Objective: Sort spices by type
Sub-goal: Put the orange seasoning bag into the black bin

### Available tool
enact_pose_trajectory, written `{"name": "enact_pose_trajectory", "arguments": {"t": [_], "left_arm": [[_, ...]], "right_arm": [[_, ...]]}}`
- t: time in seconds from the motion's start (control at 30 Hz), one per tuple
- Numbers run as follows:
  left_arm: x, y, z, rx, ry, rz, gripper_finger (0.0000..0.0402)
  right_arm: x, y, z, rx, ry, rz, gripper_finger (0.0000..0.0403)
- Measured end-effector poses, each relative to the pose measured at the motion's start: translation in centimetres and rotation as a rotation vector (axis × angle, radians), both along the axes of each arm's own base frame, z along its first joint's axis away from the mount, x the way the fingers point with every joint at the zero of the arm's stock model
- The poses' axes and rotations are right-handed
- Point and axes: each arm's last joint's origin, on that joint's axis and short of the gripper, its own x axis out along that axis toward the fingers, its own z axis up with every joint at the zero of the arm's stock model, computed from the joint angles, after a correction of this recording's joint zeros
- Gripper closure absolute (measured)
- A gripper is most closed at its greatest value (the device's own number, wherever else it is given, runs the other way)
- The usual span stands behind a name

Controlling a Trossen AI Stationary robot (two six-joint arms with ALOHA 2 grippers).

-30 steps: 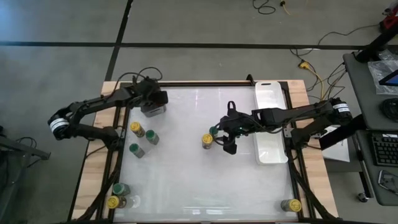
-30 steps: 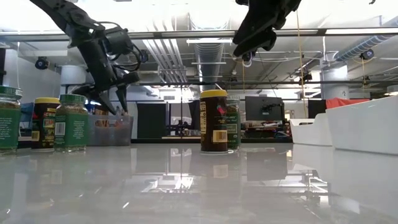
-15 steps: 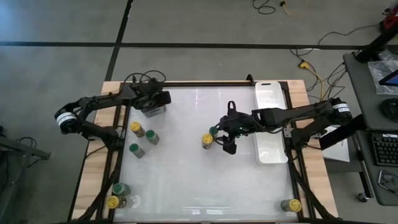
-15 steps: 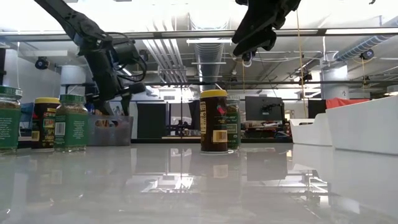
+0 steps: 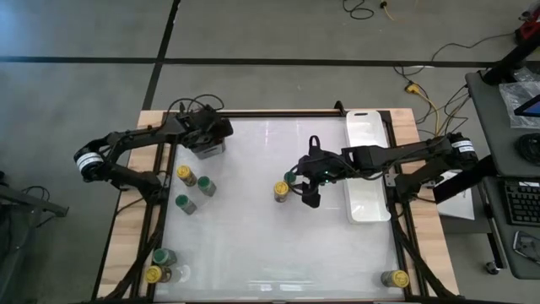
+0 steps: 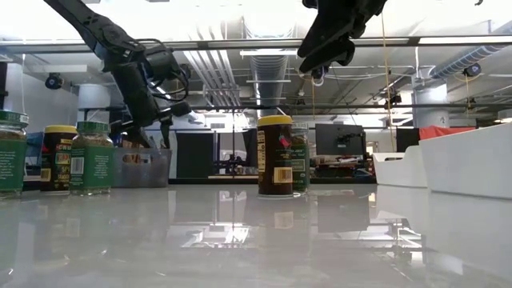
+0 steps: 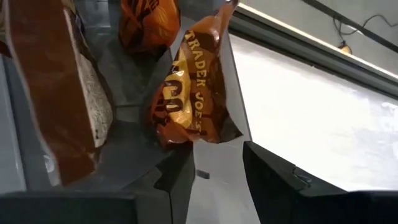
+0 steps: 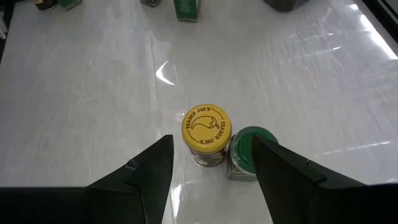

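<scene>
My left gripper is open over the grey square cup at the table's far left. In the left wrist view one finger is over the cup's inside, by an orange packet, and the other is outside its wall. My right gripper is open above a yellow-lidded jar and a green-lidded jar, which stand side by side at the table's middle. I cannot tell whether my left gripper touches anything; my right gripper touches nothing.
A yellow-lidded jar and two green-lidded jars stand at the left. More jars stand at the near left corner and the near right corner. A white tray lies at the right.
My left gripper has gone a little toward the table's right edge, in over the grey cup, and has tipped as it went. Its fingers stay open. My right gripper has kept still above the two jars.
</scene>
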Motion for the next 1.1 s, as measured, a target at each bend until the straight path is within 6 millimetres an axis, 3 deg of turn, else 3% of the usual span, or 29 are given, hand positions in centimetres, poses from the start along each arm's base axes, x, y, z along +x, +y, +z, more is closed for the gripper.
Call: {"name": "enact_pose_trajectory", "arguments": {"t": [0.5,0.8,0.9,1.1], "left_arm": [[0.06,-0.17,0.39,0.010,-0.043,0.051,0.0279],[-0.08,0.09,0.41,0.049,-0.051,0.167,0.0284],[-0.11,0.12,0.40,0.050,-0.053,0.178,0.0306],[-0.45,0.54,0.12,0.050,-0.030,0.206,0.0390]], "right_arm": [[0.03,-0.37,0.02,-0.003,-0.003,-0.014,0.0197],[0.05,-0.35,0.04,-0.002,-0.005,-0.013,0.0197],[0.06,-0.35,0.05,-0.002,-0.007,-0.013,0.0197],[0.07,-0.35,0.06,-0.002,-0.008,-0.013,0.0197]]}}
